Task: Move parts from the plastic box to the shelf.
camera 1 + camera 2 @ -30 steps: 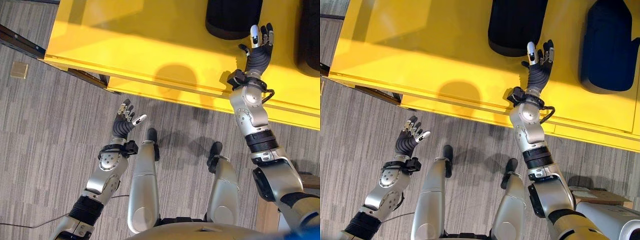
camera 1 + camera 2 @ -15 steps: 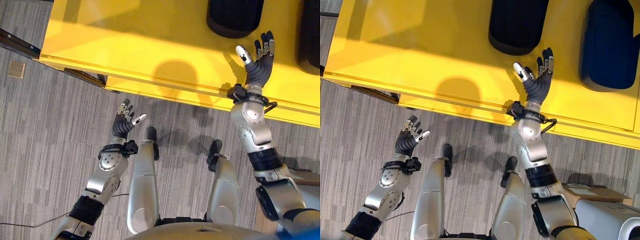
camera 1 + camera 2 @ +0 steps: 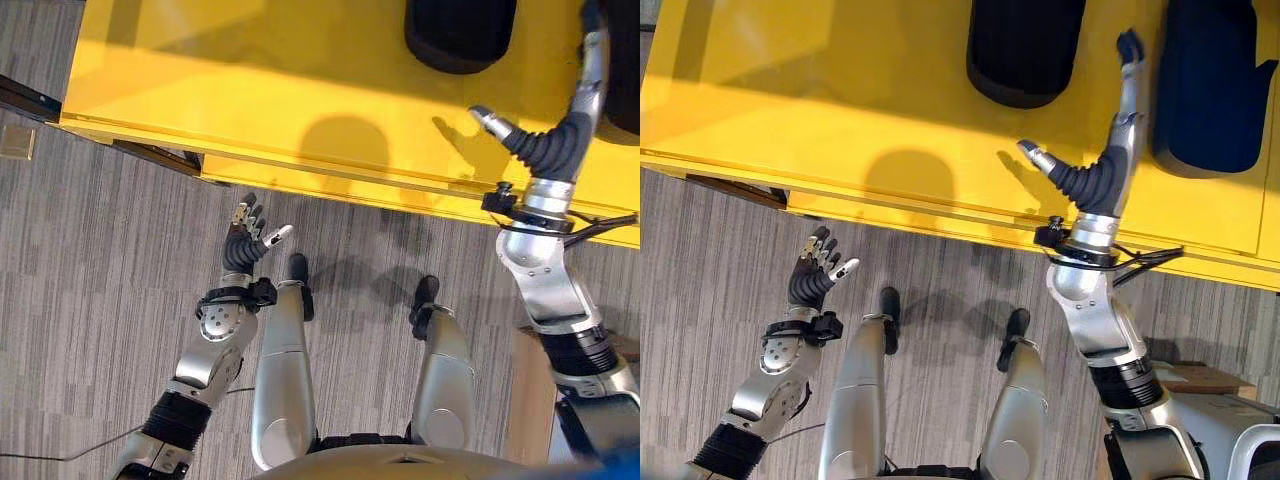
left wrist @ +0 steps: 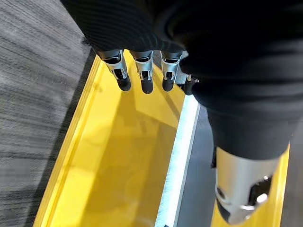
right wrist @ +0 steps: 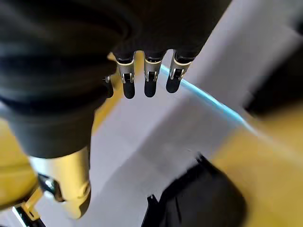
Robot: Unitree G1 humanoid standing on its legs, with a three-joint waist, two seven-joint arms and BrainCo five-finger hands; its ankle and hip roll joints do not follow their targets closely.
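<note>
Broadly, the yellow shelf [image 3: 840, 90] is the biggest thing in view and serves as the landmark: a wide flat yellow surface with a stepped front lip, standing over grey striped carpet [image 3: 90, 300].

On the shelf, toward its far side, lie two dark rounded parts. One black part [image 3: 1025, 50] sits roughly mid-shelf; the second, a dark navy part [image 3: 1215, 85], lies just beside it, nearer the shelf's right end, with a strip of bare yellow between them.

Over that strip reaches the right hand [image 3: 1095, 180]. Its arm crosses the shelf's front lip, and the hand is spread wide: the fingers [image 3: 1127, 90] run straight out, away from the front lip, between the two parts, while the thumb [image 3: 1038, 155] sticks out sideways toward the black part. It holds nothing. Whether the fingertips touch either part or the shelf top is hard to tell from the head views; the right wrist view shows the straight, dark-tipped fingers [image 5: 147, 78] above a pale surface with a dark shape [image 5: 199, 198] close by, probably one of the parts, though it is too blurred to be sure.

Just short of the shelf's front lip, above the carpet, the left hand [image 3: 243, 250] hangs with relaxed, loosely parted fingers, empty. Its wrist view shows those fingers [image 4: 142, 73] straight, with the yellow shelf edge [image 4: 109, 156] past them.
</note>
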